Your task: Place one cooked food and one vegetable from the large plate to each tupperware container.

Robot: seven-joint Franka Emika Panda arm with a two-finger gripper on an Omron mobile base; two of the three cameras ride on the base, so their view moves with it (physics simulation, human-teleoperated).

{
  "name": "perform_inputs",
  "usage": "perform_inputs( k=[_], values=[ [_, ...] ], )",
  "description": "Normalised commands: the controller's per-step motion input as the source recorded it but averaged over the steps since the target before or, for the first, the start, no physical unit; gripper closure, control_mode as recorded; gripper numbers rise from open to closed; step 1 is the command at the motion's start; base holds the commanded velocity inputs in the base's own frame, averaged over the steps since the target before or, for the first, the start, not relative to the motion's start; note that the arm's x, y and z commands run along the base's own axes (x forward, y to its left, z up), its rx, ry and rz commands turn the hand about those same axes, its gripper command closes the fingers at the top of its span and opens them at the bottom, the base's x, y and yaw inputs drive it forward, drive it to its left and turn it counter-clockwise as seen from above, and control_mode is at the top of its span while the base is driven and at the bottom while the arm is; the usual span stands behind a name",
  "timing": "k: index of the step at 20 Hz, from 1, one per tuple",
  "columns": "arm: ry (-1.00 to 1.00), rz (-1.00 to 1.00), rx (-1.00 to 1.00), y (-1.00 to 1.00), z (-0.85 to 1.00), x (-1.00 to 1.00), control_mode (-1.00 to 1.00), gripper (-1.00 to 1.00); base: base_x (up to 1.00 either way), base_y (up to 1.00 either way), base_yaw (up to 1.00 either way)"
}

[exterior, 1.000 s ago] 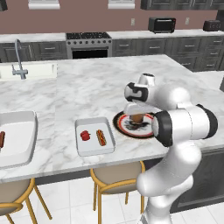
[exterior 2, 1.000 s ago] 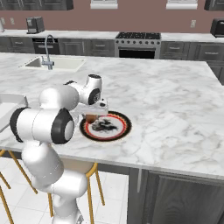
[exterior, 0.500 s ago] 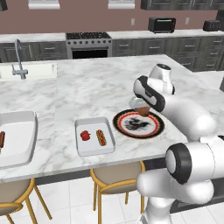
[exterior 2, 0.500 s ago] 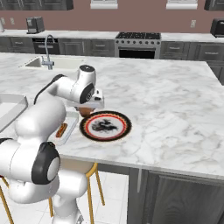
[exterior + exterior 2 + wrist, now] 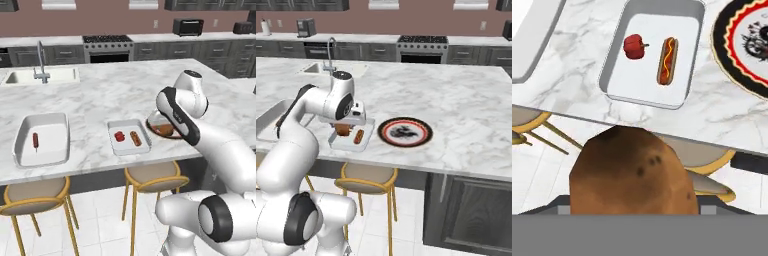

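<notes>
Right now the gripper [image 5: 344,131] is clamped round a potato [image 5: 631,172], a brown, lumpy one with a few dark spots. It bulks so large in front of the hand camera that the fingertips show only at its two sides. The jaws stand wide, which looks like the width of the potato rather than a release.

From the right side, the hand hangs above the nearer tray [image 5: 612,67]. In the hand's own view, the potato sits lower than that tray, over the counter's front edge and the stools [image 5: 529,120].

That nearer tray already holds a red pepper [image 5: 634,46] and a hot dog [image 5: 667,60] lying side by side, apart from each other. Just beside the tray, on its far side from the sink, is the black-rimmed plate [image 5: 724,47], showing nothing but its printed centre. Well off on the tray's other side lies the second tray [image 5: 22,127], with a single sausage [image 5: 36,140] in it and no vegetable.

So, as I judge it, the potato belongs in that second tray, and the danger is letting go too soon. Released here, it could land in the tray that has its pair, or miss the counter [image 5: 100,95] altogether and fall by the stools. A rounded potato may also roll in the grip on a fast swing, or bounce and roll out over the low rim if dropped from high up.
</notes>
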Motion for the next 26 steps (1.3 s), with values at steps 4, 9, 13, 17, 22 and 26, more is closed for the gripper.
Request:
perform_inputs(
  k=[4, 9, 13, 17, 22, 26],
  values=[
    [0.0, 0.0, 0.0, 0.0, 0.0, 0.0, 1.0, 1.0, -0.49, 1.0, -0.02],
    [0.0, 0.0, 0.0, 0.0, 0.0, 0.0, 1.0, 1.0, 0.04, 1.0, -0.03],
    [0.0, 0.0, 0.0, 0.0, 0.0, 0.0, 1.0, 1.0, 0.54, 1.0, 0.0],
    [0.0, 0.0, 0.0, 0.0, 0.0, 0.0, 1.0, 1.0, 0.6, 0.97, -0.01],
    [0.0, 0.0, 0.0, 0.0, 0.0, 0.0, 1.0, 1.0, 0.91, -0.04, 0.0],
    [0.0, 0.0, 0.0, 0.0, 0.0, 0.0, 1.0, 1.0, 0.81, -0.48, 0.0]
  ],
)
